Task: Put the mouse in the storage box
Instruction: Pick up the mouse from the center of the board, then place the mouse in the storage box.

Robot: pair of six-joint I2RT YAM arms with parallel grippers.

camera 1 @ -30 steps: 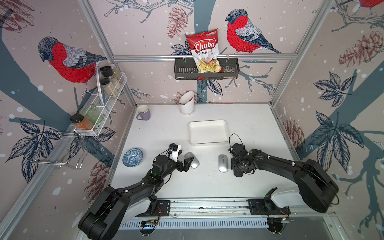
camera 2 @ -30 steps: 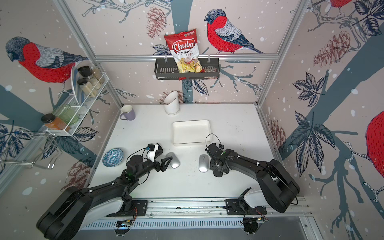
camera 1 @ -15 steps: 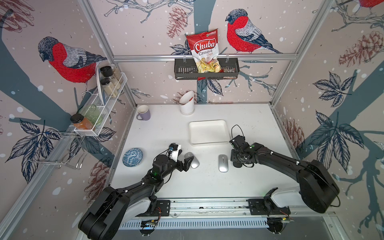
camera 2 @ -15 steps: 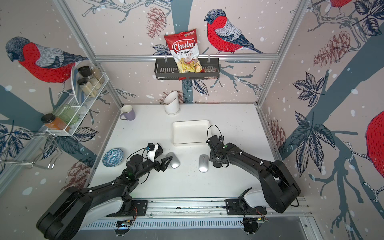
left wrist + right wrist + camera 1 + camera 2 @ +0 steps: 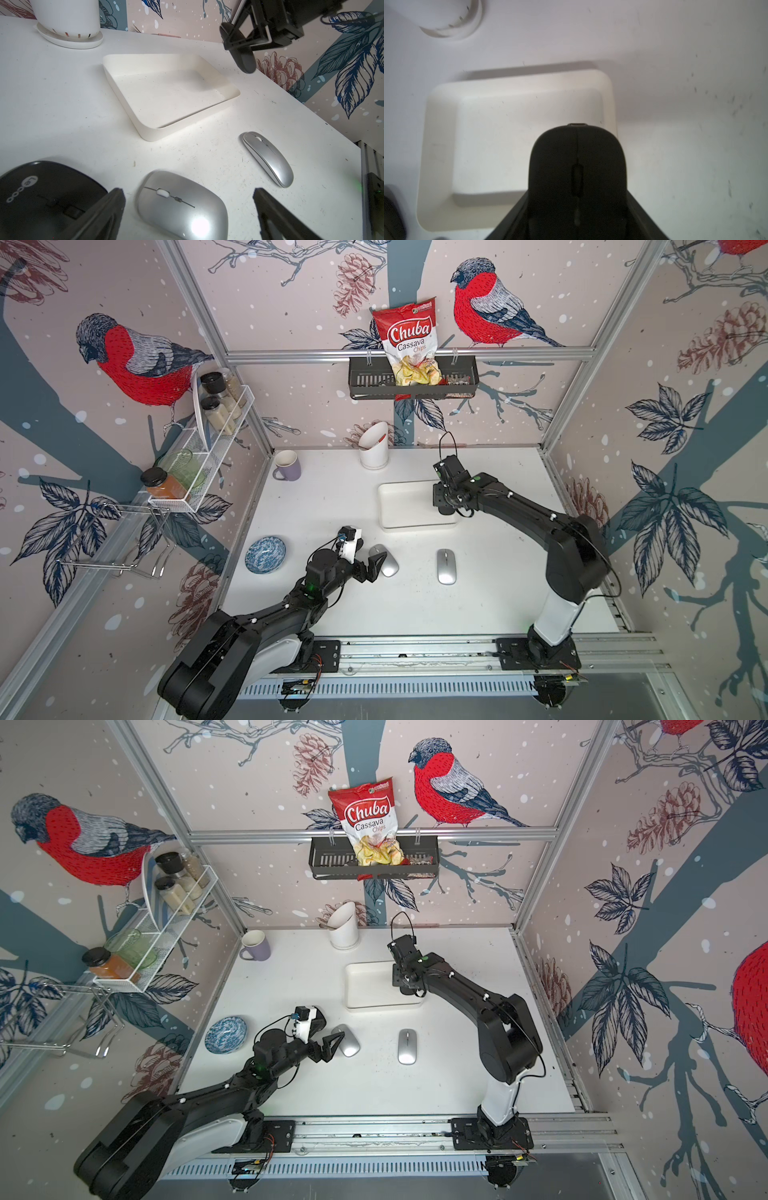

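Observation:
My right gripper [image 5: 445, 501] is shut on a black mouse [image 5: 578, 166], held in the air over the right rim of the storage box [image 5: 409, 506], a shallow white tray with nothing in it. In the left wrist view that mouse [image 5: 243, 56] hangs nose down above the box [image 5: 166, 97]. My left gripper [image 5: 189, 193] is open, one finger on each side of a silver mouse [image 5: 384, 566] on the table, apart from it. A second silver mouse [image 5: 446, 566] lies to its right. Another black mouse [image 5: 41, 199] lies beside the left finger.
A white utensil holder [image 5: 374, 448] and a purple mug [image 5: 286, 466] stand at the back of the table. A blue patterned bowl [image 5: 265, 554] sits at the left edge. On the walls hang a wire rack [image 5: 208, 456] and a black basket [image 5: 411, 379] with a chips bag.
My right gripper has risen from the table beside the right silver mouse and moved back over the box's right rim with the black mouse in it. The left arm has not moved.

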